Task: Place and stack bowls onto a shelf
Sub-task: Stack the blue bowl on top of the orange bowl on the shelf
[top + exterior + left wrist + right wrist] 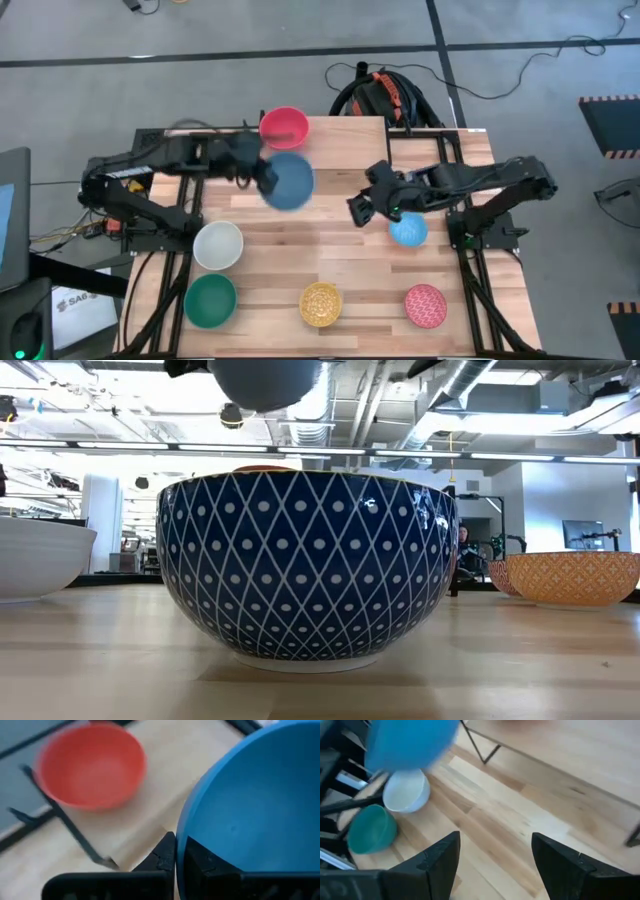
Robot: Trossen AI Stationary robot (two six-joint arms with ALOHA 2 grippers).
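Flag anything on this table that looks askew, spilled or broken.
Nothing looks spilled or broken. The one thing off the table is the blue bowl, tilted and pinched at its rim by the left end effector near the orange-red bowl. The white bowl and teal-green bowl sit upright.

Orange-black bag (385,95) behind table, cables (520,85) on grey floor.
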